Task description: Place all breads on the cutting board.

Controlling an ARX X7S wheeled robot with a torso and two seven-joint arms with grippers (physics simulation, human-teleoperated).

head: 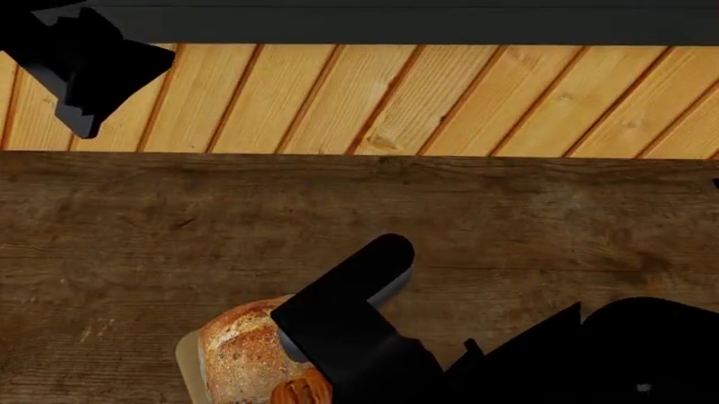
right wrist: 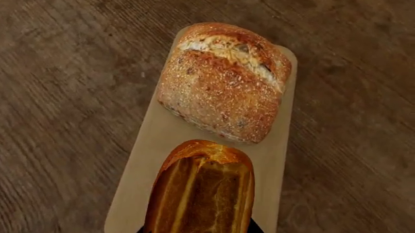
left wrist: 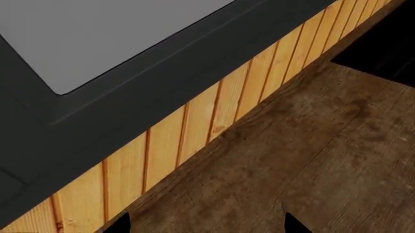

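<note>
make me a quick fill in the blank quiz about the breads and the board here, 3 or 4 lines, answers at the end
1. Both breads lie on the cutting ____.
2. The speckled loaf and the split-top loaf on the cutting board make ____ breads in all.
3. The board rests on a dark ____ table.
4. The left gripper holds ____; only the table shows between its fingertips.

Missing words: board; two; wooden; nothing

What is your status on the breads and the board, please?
Left gripper open, empty, off by the counter. Right gripper over the split loaf, state unclear. Speckled loaf and split loaf both on board. Nothing blocking.
</note>
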